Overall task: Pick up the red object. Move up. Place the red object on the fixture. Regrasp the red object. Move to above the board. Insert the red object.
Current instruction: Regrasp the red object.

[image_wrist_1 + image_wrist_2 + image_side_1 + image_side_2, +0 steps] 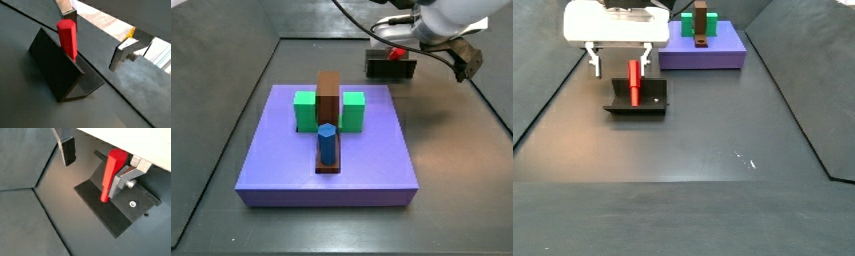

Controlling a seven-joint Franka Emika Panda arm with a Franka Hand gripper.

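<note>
Dark grey tabletop (714,140) inside dark walls, seen in both side views. No readable writing, brand or label anywhere.

Near one wall, the fixture (636,98), a dark bracket on a flat base plate. Leaning on its sloped face, the red object (633,82), standing almost upright with its lower end on the base plate in a wrist view (112,174). Also visible from its other side (67,39), against the dark wedge (57,62).

Directly above the fixture, the end effector (619,64), released: fingers (68,150) spread wide on both sides of the red object, not closed on it. One finger just beside the peg in a wrist view, contact not clear.

Well apart from the fixture, the board (331,150), purple-blue, carrying two green blocks (307,110), a long brown bar (329,105) between them and a blue peg (326,143) standing upright.
</note>
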